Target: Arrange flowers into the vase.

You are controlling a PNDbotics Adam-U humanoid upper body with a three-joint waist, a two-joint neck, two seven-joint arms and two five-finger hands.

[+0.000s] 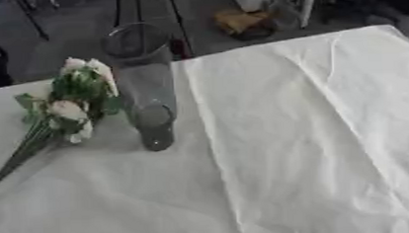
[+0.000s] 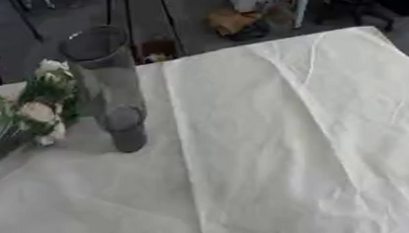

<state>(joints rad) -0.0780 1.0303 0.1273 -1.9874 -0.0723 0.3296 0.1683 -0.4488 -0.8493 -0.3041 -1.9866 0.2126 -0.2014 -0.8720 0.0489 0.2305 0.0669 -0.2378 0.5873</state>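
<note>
Neither of the robot's hands shows in the left eye view or the right eye view, so how far they are open and whether they hold or touch anything cannot be told. A tall clear glass vase (image 1: 146, 86) stands upright on the table (image 1: 312, 133), at the left of the scene and toward the far edge, its round open mouth rising above the table's far edge against the dark floor (image 1: 75, 35) behind. The vase holds no stems. Just beside it on its left lies a bunch of flowers (image 1: 73, 102), flat on the cloth, with pale cream and pinkish blooms and green leaves at the far end, nearest the vase, and the dark stems (image 1: 19, 158) running toward the near left corner. The blooms lie close against the lower part of the glass, though whether they actually touch it cannot be made out. The table is covered by a white cloth (image 2: 270, 150) with soft creases, one long fold running from the far edge down the middle toward the near edge. Beyond the table, on the floor, sits a yellowish object (image 1: 238, 20) of unclear shape next to a pale upright post (image 1: 307, 5).
</note>
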